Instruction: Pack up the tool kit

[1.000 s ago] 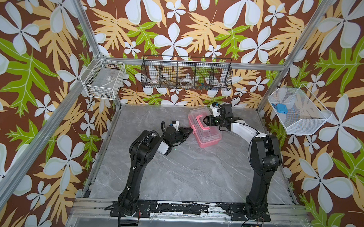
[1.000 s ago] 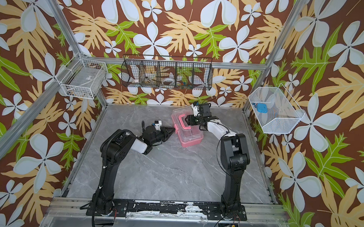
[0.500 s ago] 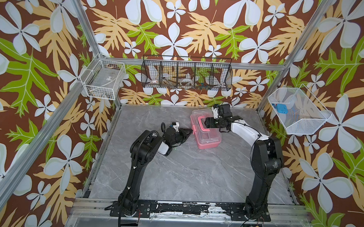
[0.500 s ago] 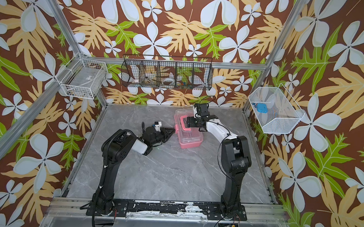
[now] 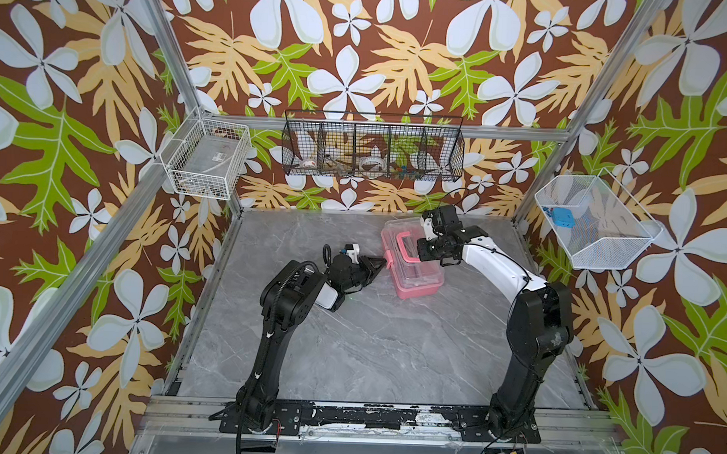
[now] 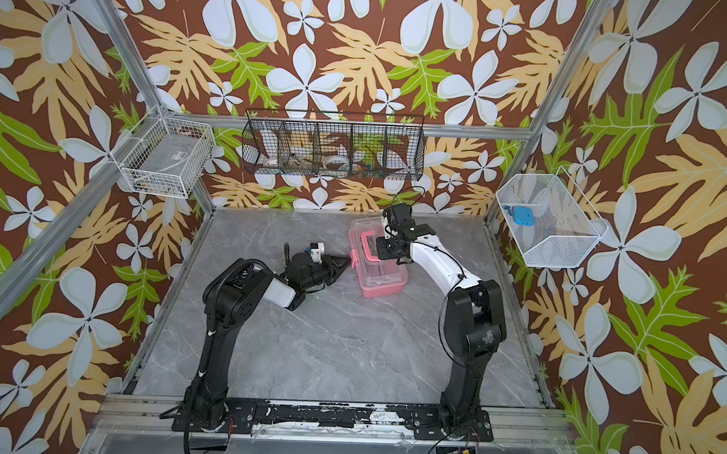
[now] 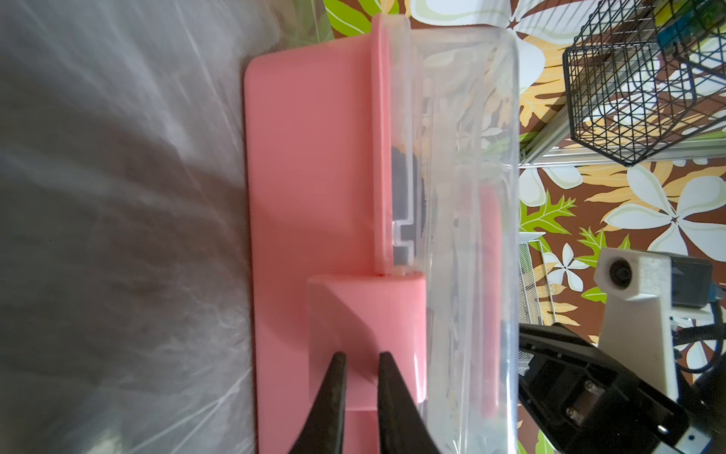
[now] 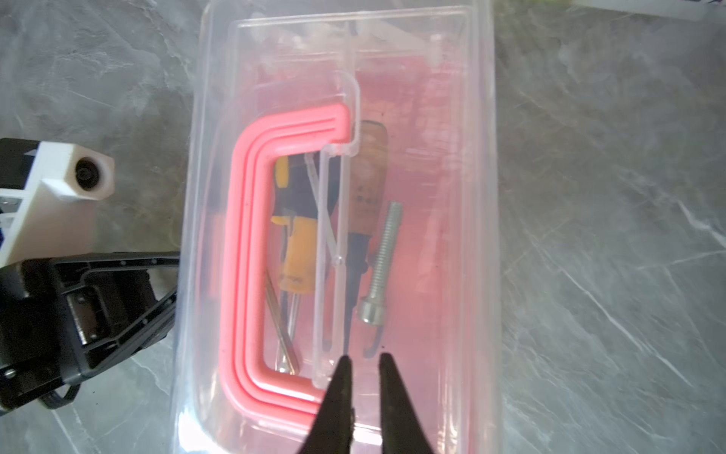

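Packing looks done, and I judge latching is the step in hand. The case (image 5: pixel 418 289) sits with its lid (image 8: pixel 451 196) closed directly under my right gripper (image 8: pixel 363 357), whose jaws are closed on nothing just beside the handle (image 8: pixel 243 255). My left gripper (image 7: pixel 359 355) is narrow, tips against the latch (image 7: pixel 365 314) straight ahead (pressing rather than pinching, I think). Next I must snap that latch home while my right steadies the lid. Dark marks on the orange grip (image 8: pixel 369 188) inside are too blurred to read, and no other writing shows.
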`<state>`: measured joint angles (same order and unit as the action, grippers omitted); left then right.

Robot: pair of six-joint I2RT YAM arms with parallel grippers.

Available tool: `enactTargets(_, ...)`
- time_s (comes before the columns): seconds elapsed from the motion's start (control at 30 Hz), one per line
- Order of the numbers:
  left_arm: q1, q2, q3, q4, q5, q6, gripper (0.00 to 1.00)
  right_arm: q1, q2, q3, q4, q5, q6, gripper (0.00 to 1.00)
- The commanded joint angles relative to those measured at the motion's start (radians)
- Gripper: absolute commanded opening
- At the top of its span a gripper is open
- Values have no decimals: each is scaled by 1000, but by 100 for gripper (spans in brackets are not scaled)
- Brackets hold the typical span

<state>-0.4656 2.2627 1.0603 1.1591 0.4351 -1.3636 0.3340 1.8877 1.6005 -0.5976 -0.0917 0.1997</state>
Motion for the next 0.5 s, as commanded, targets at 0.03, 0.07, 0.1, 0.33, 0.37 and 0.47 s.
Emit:
enactTargets(0.03, 1, 3, 1, 15, 14, -11, 18, 3, 24, -5, -6, -124, -9, 0)
enactTargets(0.07, 1, 3, 1, 15, 14, -12, 18, 2, 30, -2, -3, -128, -5, 0)
enactTargets(0.1, 1, 2, 1, 15, 14, -12, 18, 4, 35, -4, 1, -129, -3, 0)
enactTargets(0.33, -3, 3, 1, 13, 7, -13, 18, 29, 86, 22, -17, -113, -18, 0)
enactTargets(0.37, -3, 5, 0, 11, 8, -15, 18, 32, 99, 24, -30, -108, -20, 0)
enactTargets(0.47, -13, 9, 7, 13, 4, -17, 18, 39, 111, -23, -20, -106, -12, 0)
